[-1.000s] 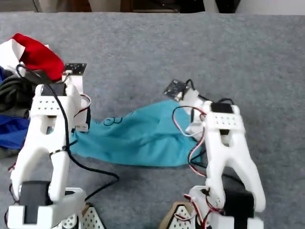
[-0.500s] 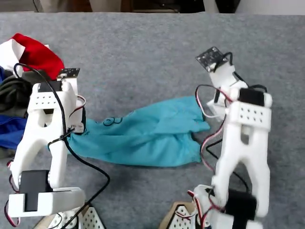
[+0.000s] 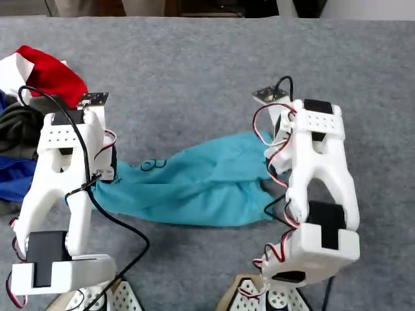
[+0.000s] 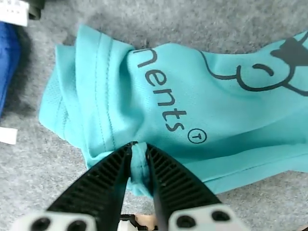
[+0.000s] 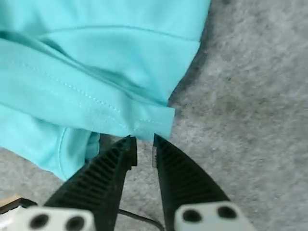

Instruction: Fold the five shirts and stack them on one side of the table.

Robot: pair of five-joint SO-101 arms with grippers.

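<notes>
A teal shirt [image 3: 194, 184] with dark print lies bunched lengthwise across the middle of the grey table [image 3: 194, 71]. My left gripper [image 4: 137, 153] is at the shirt's left end [image 3: 107, 175], shut on a pinched fold of the shirt's hem [image 4: 96, 125]. At the shirt's right end, my right gripper [image 5: 143, 142] has its tips right at a folded corner of the hem [image 5: 154, 122]. Its jaws stand a narrow gap apart with grey table showing between them. In the high view the right arm [image 3: 314, 162] hangs over that right edge.
A heap of other shirts sits at the table's left edge: red [image 3: 48, 74], white [image 3: 13, 71], black [image 3: 19, 123] and blue [image 3: 16, 178]. The blue one also shows beside the teal hem [image 4: 7, 62]. Bare grey table spreads behind and right of the arms.
The right arm moved a little to the right, then came back over the shirt's right edge. The shirt's right end stayed about where it was. The left arm shifted slightly left, still holding.
</notes>
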